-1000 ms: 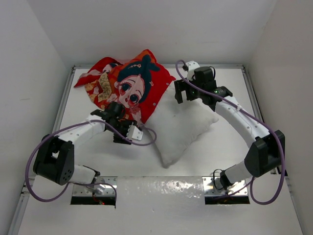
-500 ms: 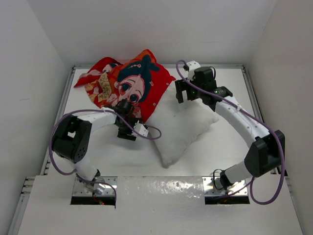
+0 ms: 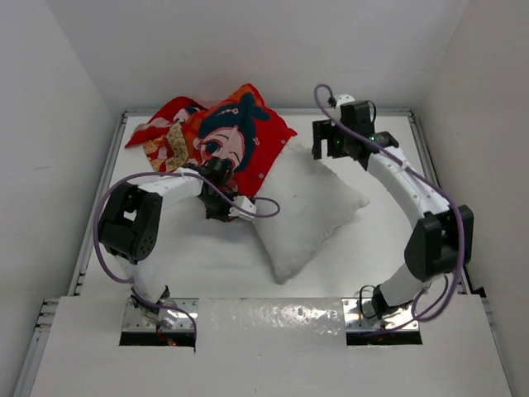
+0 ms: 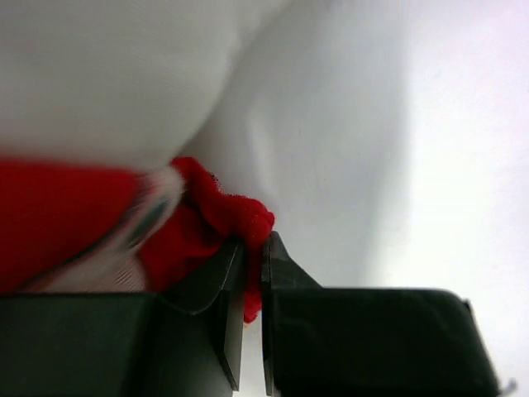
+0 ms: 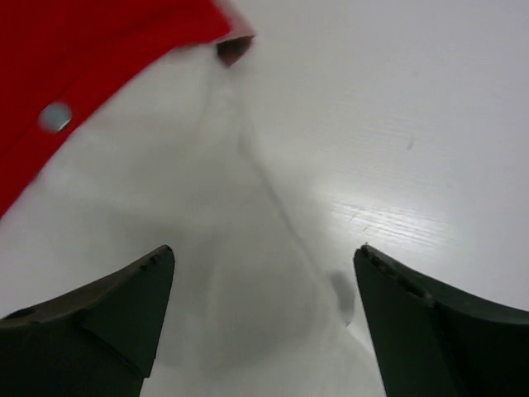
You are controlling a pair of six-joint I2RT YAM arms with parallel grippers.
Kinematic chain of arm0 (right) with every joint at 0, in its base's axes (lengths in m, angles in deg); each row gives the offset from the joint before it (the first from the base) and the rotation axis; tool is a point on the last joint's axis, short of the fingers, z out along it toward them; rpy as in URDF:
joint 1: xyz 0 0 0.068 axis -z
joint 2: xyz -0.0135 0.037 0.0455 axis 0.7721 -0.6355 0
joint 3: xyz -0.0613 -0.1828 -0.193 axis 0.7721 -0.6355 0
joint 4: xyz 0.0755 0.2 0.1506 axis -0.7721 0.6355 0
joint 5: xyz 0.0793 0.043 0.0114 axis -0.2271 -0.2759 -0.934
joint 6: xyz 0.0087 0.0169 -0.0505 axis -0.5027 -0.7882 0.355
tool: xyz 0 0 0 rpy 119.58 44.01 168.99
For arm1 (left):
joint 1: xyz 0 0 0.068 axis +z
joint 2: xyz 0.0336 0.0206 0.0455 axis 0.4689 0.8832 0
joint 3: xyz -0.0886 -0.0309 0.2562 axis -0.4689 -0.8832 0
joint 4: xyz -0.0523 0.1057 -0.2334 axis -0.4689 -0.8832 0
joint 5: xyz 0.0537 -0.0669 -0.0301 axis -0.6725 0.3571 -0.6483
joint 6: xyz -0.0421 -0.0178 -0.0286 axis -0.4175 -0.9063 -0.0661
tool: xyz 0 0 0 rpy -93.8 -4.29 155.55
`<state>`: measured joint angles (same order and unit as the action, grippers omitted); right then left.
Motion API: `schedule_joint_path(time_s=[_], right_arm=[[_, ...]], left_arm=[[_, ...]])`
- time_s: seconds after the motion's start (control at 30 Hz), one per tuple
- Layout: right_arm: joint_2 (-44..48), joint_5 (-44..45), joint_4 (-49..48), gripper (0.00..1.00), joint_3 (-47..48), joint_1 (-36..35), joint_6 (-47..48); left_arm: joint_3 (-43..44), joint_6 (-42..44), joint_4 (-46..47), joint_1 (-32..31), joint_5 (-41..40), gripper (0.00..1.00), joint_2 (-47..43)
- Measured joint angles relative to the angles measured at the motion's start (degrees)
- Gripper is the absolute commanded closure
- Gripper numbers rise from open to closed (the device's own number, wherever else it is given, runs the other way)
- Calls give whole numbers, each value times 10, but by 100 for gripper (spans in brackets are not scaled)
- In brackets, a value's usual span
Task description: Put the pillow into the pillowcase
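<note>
The white pillow [image 3: 310, 207] lies at the table's centre, its far left part under the red pillowcase [image 3: 219, 141] with the cartoon face. My left gripper [image 3: 225, 198] sits at the pillowcase's near edge, next to the pillow. In the left wrist view it [image 4: 253, 248] is shut on a fold of the red pillowcase [image 4: 207, 223], with the pillow [image 4: 107, 83] behind. My right gripper [image 3: 326, 149] hovers over the pillow's far corner. Its jaws [image 5: 264, 252] stand open above the pillow [image 5: 207, 248], touching nothing, and the pillowcase [image 5: 83, 66] edge shows at the upper left.
White walls enclose the table [image 3: 388, 248] on the left, back and right. A metal snap [image 5: 54, 116] sits on the pillowcase's edge. Purple cables loop off both arms, one [image 3: 256, 211] lying by the pillow's left side.
My left gripper slid right to the pillowcase's near edge and shut on the fabric. My right arm drew back and right, toward the pillow's far corner, and its jaws narrowed a little.
</note>
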<state>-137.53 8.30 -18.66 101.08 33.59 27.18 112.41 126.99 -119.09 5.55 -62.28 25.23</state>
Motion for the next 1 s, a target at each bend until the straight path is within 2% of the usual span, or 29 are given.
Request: schedule_joint_path(time_s=[0.03, 0.13, 0.17, 0.27, 0.37, 0.47, 0.53, 0.63, 0.67, 0.7, 0.83, 0.93, 1.0], right_arm=[[-21, 3, 5, 32, 21, 17, -15], [-84, 22, -2, 57, 66, 63, -56], [-104, 26, -6, 72, 70, 76, -67], [-154, -8, -16, 91, 55, 76, -87], [-169, -43, -26, 100, -13, 9, -90], [-153, -61, -43, 100, -71, -98, -99], [-110, -81, -53, 100, -114, -159, -124], [-28, -106, -54, 85, -149, -213, -161], [-4, -109, -54, 75, -150, -214, -167], [11, -108, -56, 70, -149, -210, -170], [37, -100, -58, 64, -140, -177, -160], [28, -120, -69, 54, -140, -123, -159], [7, -141, -88, 43, -135, -72, -161]], left_arm=[[8, -6, -12, 0, 12, 100, -4], [4, -15, -27, 4, 33, 100, -45], [-9, -17, -25, 4, 33, 100, -72], [-30, -26, -34, 20, 35, 100, -129], [-27, -32, -57, 77, 59, 100, -130], [-25, -28, -83, 142, 57, 100, -119], [-32, -15, -96, 170, 40, 100, -128], [-63, 11, -104, 182, 6, 100, -161], [-76, 21, -108, 188, -2, 100, -174], [-84, 28, -109, 192, -5, 100, -181], [-102, 51, -108, 207, -16, 100, -185], [-104, 63, -108, 212, -23, 100, -185], [-105, 69, -106, 212, -27, 100, -185]])
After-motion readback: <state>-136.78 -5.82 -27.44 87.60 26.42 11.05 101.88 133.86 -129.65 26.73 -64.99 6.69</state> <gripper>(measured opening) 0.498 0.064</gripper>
